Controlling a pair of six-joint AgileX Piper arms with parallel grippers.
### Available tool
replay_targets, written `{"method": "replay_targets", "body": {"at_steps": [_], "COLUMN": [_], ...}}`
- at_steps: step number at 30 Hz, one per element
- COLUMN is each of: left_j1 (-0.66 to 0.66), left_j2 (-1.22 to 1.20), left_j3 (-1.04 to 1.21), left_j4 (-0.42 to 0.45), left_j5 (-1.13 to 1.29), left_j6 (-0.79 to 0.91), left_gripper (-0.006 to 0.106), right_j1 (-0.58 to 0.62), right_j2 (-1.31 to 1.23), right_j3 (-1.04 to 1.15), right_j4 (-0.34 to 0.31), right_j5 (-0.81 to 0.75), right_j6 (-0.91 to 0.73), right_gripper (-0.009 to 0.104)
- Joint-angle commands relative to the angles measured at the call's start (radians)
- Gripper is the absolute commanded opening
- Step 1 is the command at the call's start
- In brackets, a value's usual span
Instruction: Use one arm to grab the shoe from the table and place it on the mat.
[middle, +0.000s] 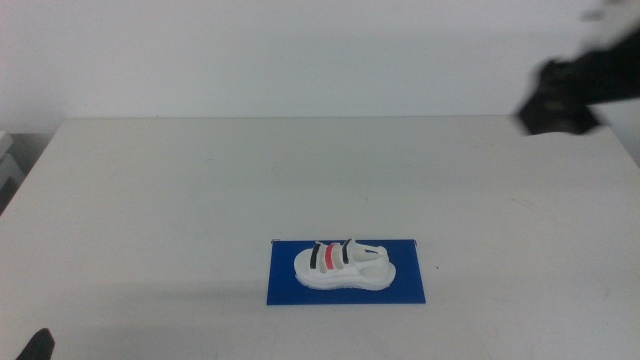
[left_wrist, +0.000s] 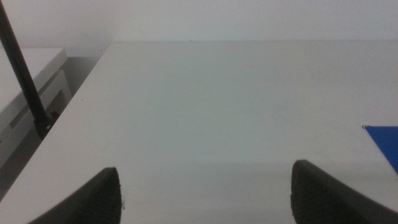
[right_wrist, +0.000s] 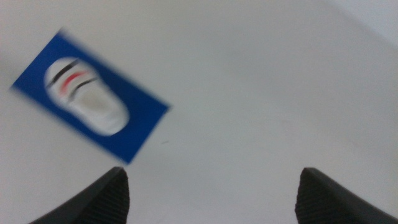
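Shoe (middle: 342, 265) on mat (middle: 285, 285); table (middle: 200, 190) around.

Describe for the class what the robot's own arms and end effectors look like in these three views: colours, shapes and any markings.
Each wrist view shows two dark, matte, rounded jaws, for the left end effector and the right end effector. In the middle view the right arm is a blurred black shape. No cables or markings can be made out on them.

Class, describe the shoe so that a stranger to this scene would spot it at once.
On the white table, find the dark blue mat near the front edge. The shoe lies on it: a small white chunky sandal, marked out by black and red straps.
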Motion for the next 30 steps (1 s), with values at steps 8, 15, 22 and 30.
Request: {"method": "replay_targets", "body": {"at_steps": [8,15,22,30], "left_j1": [-0.005,-0.005,-0.005,-0.005], "left_j2": [-0.014,-0.014,-0.014,-0.014], "left_j3": [0.008,0.008,0.008,0.008], "left_j4": [-0.008,-0.008,-0.008,-0.008], "left_j5": [-0.081,-0.081,-0.081,-0.081], "left_j6": [-0.003,-0.003,-0.003,-0.003], "left_gripper": [0.094,0.094,0.094,0.094], "right_j1": [-0.256,-0.267,-0.267,-0.267], "right_j2": [-0.528,-0.806,-0.954,-1.101], "right_j3": [0.575,0.971,1.191,1.36], "right_j4": [-0.02,0.008,0.005,-0.077], "right_j5": [-0.529,-0.872,-1.035,-1.042], "right_j6": [0.128,0.135,0.135,0.136], "right_gripper": [0.079,0.078,0.078,0.078]}}
